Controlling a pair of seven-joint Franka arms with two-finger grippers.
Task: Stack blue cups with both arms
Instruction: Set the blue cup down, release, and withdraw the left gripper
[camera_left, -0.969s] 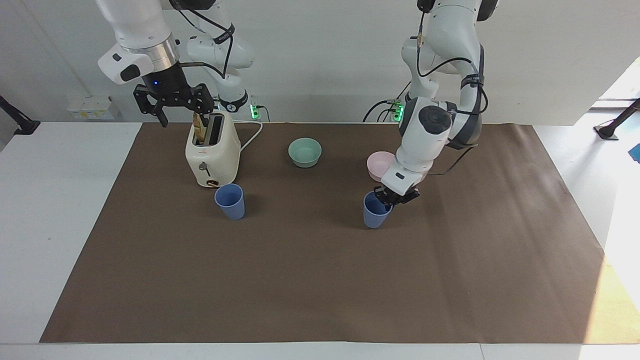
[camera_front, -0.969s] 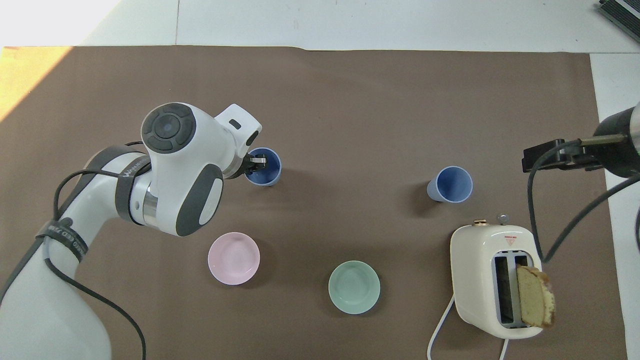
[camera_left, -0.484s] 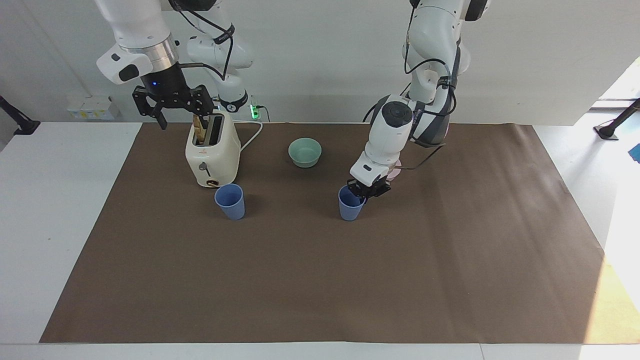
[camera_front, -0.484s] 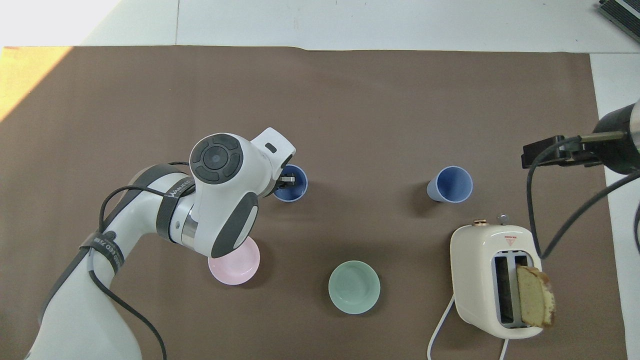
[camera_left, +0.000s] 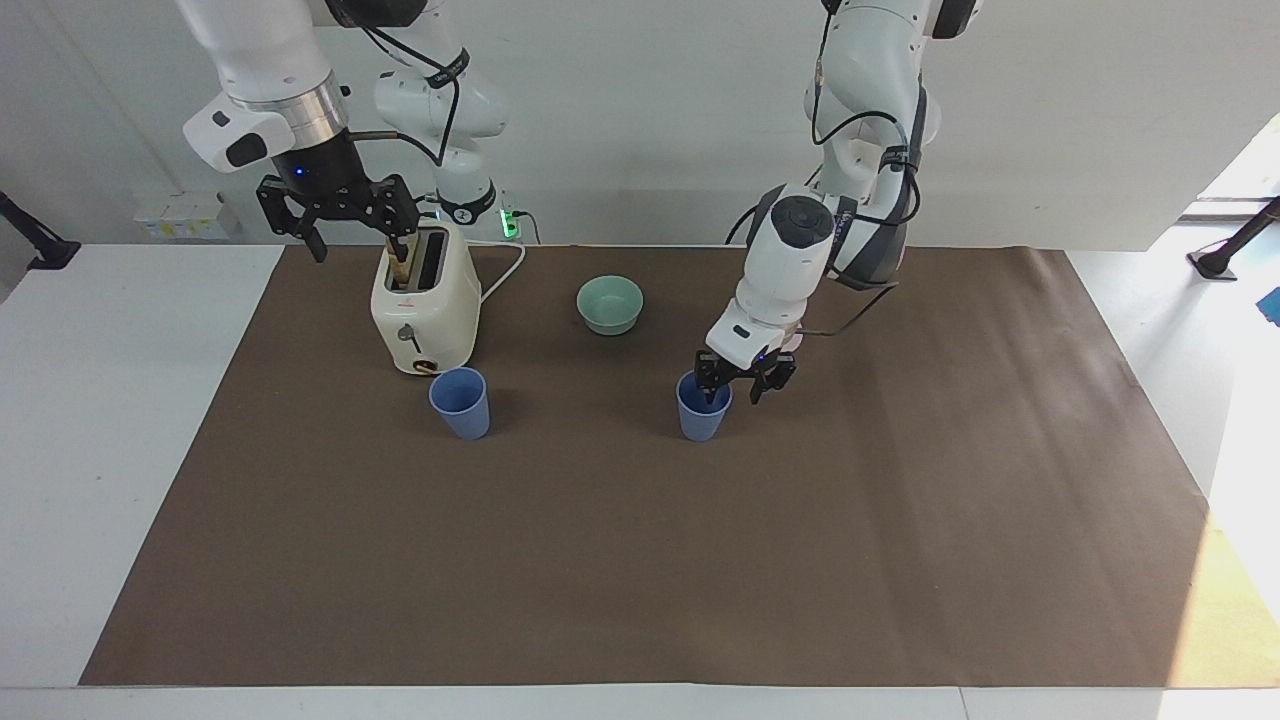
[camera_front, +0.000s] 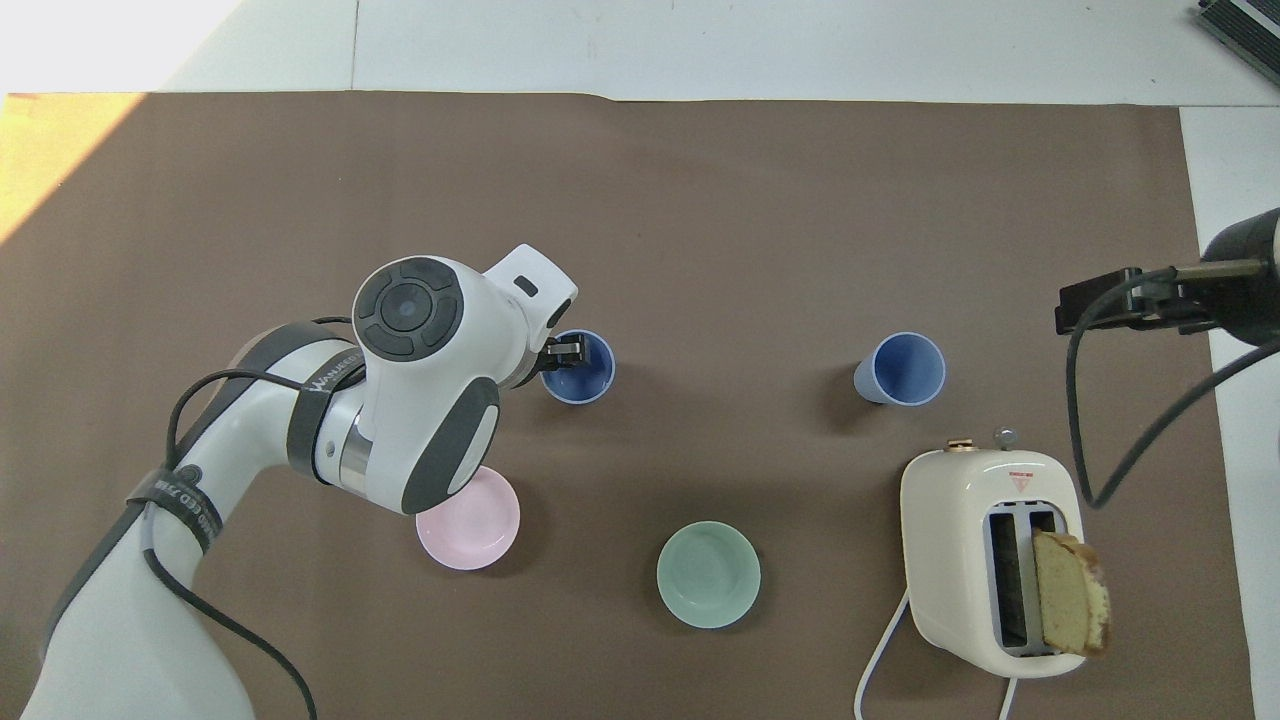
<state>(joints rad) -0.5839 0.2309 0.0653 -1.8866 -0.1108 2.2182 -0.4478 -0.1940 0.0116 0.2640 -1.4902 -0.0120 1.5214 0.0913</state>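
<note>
Brown mat (camera_left: 900, 560): both blue cups (camera_left: 460, 402) upright, mouths up.

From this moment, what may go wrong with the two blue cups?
1. The left gripper stands open at the rim of the nearer blue cup, one finger seemingly inside it; pulling away carelessly might tip the cup.
2. The other blue cup stands just beside the toaster, so the open right gripper, over the toaster, may bump it when reaching down.
</note>
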